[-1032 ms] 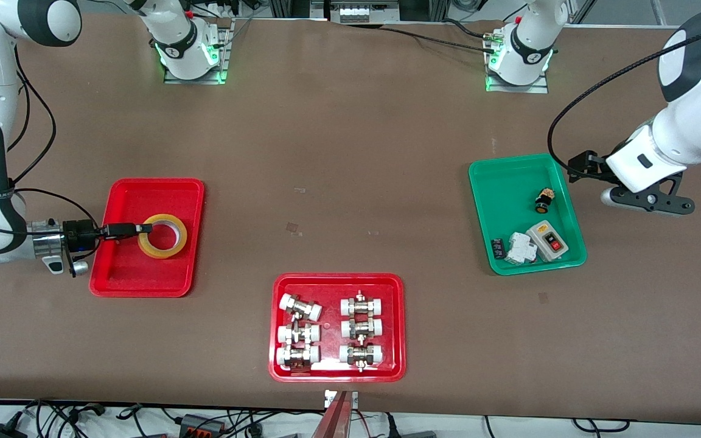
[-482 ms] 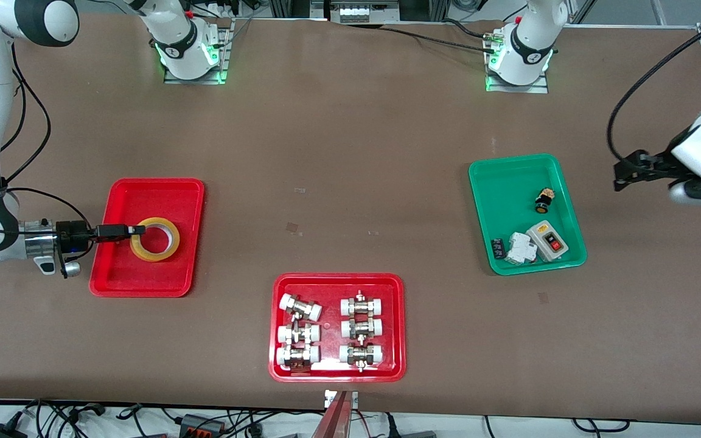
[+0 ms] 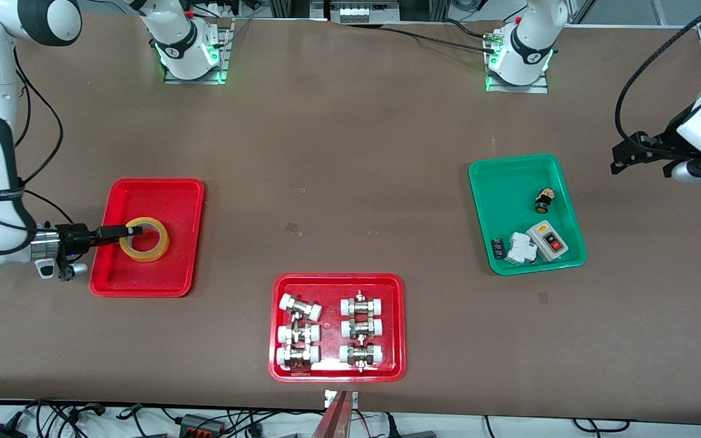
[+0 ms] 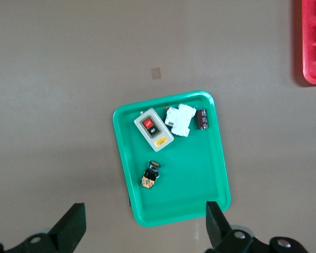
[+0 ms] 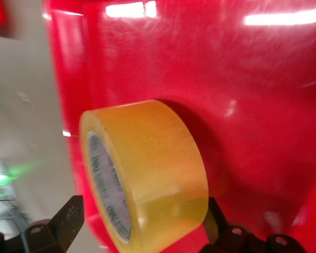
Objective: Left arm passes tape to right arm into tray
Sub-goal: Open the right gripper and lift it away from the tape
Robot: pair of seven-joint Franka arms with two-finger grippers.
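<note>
Right gripper [image 3: 133,231]: open at the tape [image 3: 143,257], reaching in level from the tray's 9 o'clock edge as the front camera shows it. One finger lies over the ring's upper face at about its 10 o'clock. The right wrist view shows the fingers spread wider than the tape.
Tape: at the middle of the tray [image 3: 143,283], ring roughly flat. Can't tell whether it is touching the floor or just clear of it.
Handling, my read: light, stiff cardboard core, so the wall should take a firm pinch without crushing. The outer band looks glossy and likely slick. A one-sided hold on a ring can let it droop or swing.
Where to hold: across the wall, face to face. Pinching the curved outer band would probably slip.
Release, my read: get it low and level before opening. Dropped on edge, it could roll toward the rim.
Tray: at 9 o'clock on the table [image 3: 350,152].
Fittings tray [image 3: 331,316]: at 6 o'clock on the table, well apart from the tape.
Green tray [image 3: 502,188]: at 3 o'clock, holding small electrical parts.
Left gripper [image 3: 617,161]: fingers spread wide, holding nothing, over bare table at 2 o'clock from the green tray. That arm is waiting.
</note>
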